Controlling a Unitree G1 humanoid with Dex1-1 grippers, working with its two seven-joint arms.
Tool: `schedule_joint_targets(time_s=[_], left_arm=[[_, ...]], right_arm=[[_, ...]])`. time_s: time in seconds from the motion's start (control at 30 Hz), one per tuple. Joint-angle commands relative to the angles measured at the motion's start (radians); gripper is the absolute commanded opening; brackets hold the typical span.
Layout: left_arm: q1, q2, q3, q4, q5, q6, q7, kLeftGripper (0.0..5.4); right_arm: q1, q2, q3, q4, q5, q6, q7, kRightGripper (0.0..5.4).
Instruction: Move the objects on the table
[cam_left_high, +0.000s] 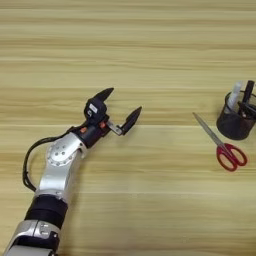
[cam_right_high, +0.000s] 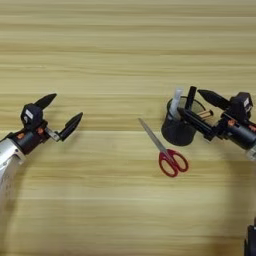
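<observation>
In the left eye view, you see the left gripper (cam_left_high: 122, 107) well left of the pen cup (cam_left_high: 235, 125), fingers spread wide and holding nothing above the table (cam_left_high: 130, 45). The scissors (cam_left_high: 222, 146) lie just left of the cup, red handles nearest you. A white marker (cam_left_high: 234, 98) stands in the cup.

In the right eye view, your right gripper (cam_right_high: 194, 105) sits at the cup's right side, fingers apart; one finger crosses the rim, and you cannot tell whether it grips anything.

Black mesh pen cup (cam_right_high: 178, 131), red-handled scissors (cam_right_high: 164, 151), light-brown striped table (cam_right_high: 125, 45)
</observation>
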Motion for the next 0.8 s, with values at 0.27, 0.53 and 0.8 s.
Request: schedule_joint_targets(time_s=[0.27, 0.53, 0.8], left_arm=[[-0.015, 0.002, 0.000, 0.017, 0.007, -0.014, -0.005, 5.40], [-0.020, -0.001, -0.001, 0.026, 0.008, -0.018, -0.003, 5.40], [-0.024, -0.001, -0.002, 0.032, 0.007, -0.021, -0.004, 5.40]], right_arm=[[0.051, -0.053, -0.039, 0.024, 0.013, 0.003, 0.030, 5.37], [0.081, -0.078, -0.041, 0.063, -0.002, -0.005, 0.059, 5.37], [0.105, -0.098, -0.014, 0.095, -0.035, -0.024, 0.087, 5.37]])
